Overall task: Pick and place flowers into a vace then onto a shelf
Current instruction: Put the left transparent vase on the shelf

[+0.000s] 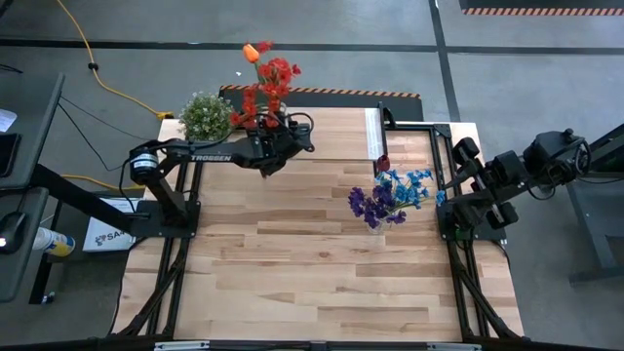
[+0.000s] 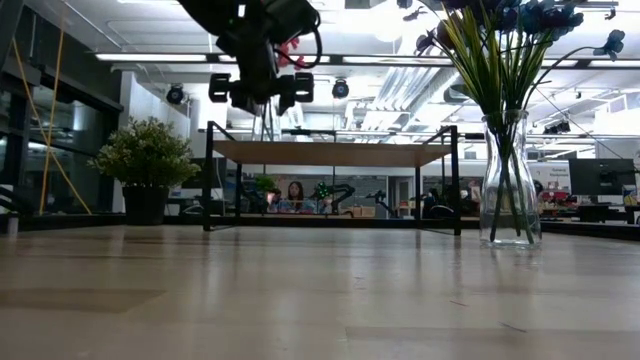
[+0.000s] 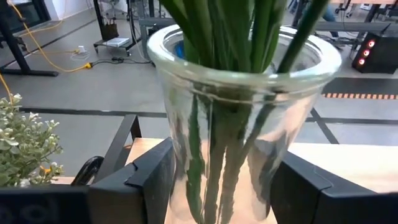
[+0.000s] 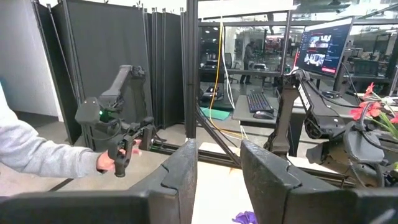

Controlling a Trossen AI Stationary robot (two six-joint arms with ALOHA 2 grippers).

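Two vases filled, one reaching the shelf (image 1: 322,132).
One vase (image 3: 239,118) of red flowers (image 1: 265,86) sits between the left gripper's (image 1: 276,146) parted fingers (image 3: 152,177) at the shelf's left end; the glass looks pinched rather than loosely framed, and I judge this vase is being set down there. A second vase (image 2: 510,185) with purple and blue flowers (image 1: 390,195) stands on the table in front of the shelf, toward its right end, and looks yet to be lifted. Right gripper (image 4: 217,168) waits off the shelf's right end, fingers apart, holding nothing. Whether the first vase's base rests on the plank is hidden: the wrist view cuts it off, and in the low view the arm covers it. A person's hand (image 4: 118,158) holds a controller beyond the table.
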